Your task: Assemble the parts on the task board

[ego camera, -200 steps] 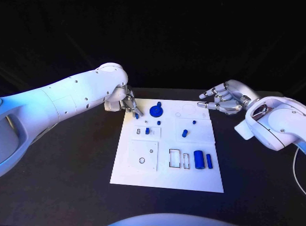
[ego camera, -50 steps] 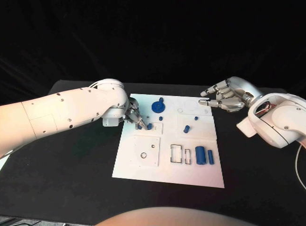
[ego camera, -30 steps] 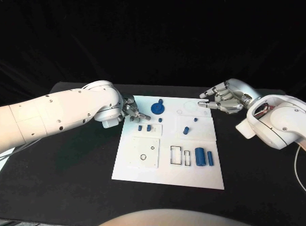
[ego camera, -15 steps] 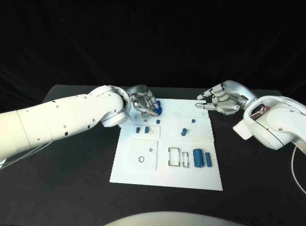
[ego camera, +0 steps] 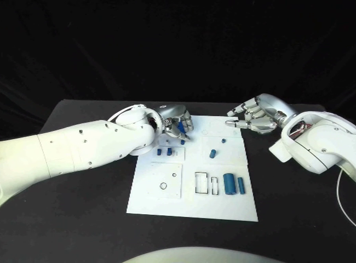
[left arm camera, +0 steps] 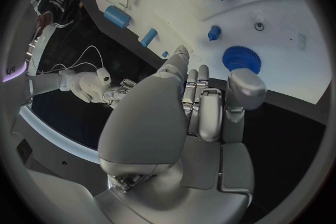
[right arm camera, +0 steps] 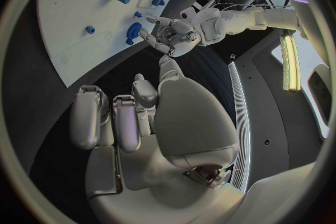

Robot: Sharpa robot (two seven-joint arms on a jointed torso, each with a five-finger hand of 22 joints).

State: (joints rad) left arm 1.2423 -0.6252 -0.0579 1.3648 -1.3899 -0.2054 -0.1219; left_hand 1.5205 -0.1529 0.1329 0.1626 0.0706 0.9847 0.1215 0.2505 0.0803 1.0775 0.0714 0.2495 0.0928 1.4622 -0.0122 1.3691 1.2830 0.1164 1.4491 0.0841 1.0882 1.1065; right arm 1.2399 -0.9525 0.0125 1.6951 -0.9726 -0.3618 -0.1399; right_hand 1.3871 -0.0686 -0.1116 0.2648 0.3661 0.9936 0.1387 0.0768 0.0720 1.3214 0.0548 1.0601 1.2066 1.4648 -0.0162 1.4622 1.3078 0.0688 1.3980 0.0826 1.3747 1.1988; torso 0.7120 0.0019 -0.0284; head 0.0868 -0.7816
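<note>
Your left robot hand (ego camera: 176,124) is hovering over the far left corner of the task board (ego camera: 192,197), covering the blue gear (left arm camera: 241,59) in the head view; the left wrist view is showing that gear just beyond the loosely curled fingers, which are gripping nothing. Your right robot hand (ego camera: 256,115) is hanging past the board's far right corner, fingers half curled and empty. Small blue parts (ego camera: 213,153) are lying across the board on the black table (ego camera: 75,208).

The left hand (ego camera: 176,121) overhangs the task board's (ego camera: 166,203) far corner.
</note>
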